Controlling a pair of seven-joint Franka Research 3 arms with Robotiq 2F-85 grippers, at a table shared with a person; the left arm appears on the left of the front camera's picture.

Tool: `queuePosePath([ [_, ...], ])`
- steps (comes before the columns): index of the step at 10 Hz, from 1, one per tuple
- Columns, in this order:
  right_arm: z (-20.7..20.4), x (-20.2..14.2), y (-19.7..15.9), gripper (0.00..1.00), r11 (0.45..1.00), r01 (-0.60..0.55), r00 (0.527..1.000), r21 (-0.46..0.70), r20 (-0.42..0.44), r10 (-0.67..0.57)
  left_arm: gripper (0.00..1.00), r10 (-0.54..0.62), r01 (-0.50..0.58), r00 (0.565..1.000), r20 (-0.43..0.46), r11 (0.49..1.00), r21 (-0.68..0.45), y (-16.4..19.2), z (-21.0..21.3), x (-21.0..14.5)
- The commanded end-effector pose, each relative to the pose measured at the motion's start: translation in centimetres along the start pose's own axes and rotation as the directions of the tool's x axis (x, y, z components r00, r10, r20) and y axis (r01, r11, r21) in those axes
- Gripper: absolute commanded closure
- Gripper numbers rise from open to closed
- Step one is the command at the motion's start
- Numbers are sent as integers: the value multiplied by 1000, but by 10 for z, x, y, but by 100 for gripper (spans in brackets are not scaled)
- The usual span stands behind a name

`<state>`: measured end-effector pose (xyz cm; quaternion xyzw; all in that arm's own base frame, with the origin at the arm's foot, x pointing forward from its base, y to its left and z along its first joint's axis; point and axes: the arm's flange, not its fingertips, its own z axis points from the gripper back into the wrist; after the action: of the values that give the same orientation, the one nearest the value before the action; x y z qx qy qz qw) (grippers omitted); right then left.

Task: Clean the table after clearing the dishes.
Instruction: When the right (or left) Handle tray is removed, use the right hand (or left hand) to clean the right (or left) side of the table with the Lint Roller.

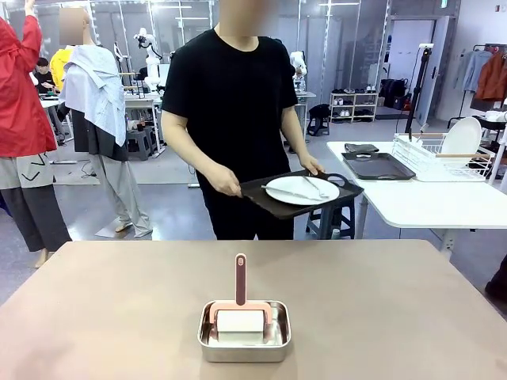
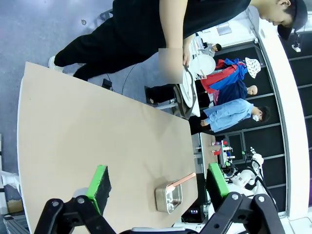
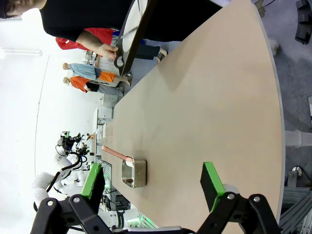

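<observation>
Pink handle [image 1: 240, 279] leaning from the beige table's [image 1: 119, 317] near square steel pan [image 1: 244, 342] probably wants a centred pinch; left gripper [image 2: 157, 174] and right gripper [image 3: 152, 169] both gape empty.

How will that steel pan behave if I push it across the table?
It likely slides easily: a thin, shiny steel pan on a smooth table. It is probably light. The pink handle propped inside may shift.
</observation>
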<state>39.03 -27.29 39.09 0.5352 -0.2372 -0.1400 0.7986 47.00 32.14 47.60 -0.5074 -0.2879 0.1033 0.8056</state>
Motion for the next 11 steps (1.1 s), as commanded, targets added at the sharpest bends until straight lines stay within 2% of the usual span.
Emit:
queuePosePath([
  [1,1,-3,2,0,1000,-3,1000,9,2,3,0,-8,8,1000,-2,1000,5,-1,1,-1],
  [5,0,0,0,0,1000,0,1000,0,0,0,0,-8,8,1000,-2,1000,5,-1,1,-1],
  [6,-18,14,49,0,991,-131,991,-33,-12,130,0,-8,8,1000,-2,1000,5,-1,1,-1],
  [7,-50,23,110,0,962,-272,960,-15,-76,270,0,-8,8,1000,-2,1000,5,-1,1,-1],
  [8,-92,28,169,0,916,-400,905,-13,-159,393,0,-8,8,1000,-2,1000,5,-1,1,-1],
  [9,-148,17,229,0,838,-545,807,3,-268,526,0,-8,8,1000,-2,1000,5,-1,1,-1],
  [11,-244,-42,292,0,704,-707,601,76,-460,653,0,-8,8,1000,-2,1000,5,-1,1,-1],
])
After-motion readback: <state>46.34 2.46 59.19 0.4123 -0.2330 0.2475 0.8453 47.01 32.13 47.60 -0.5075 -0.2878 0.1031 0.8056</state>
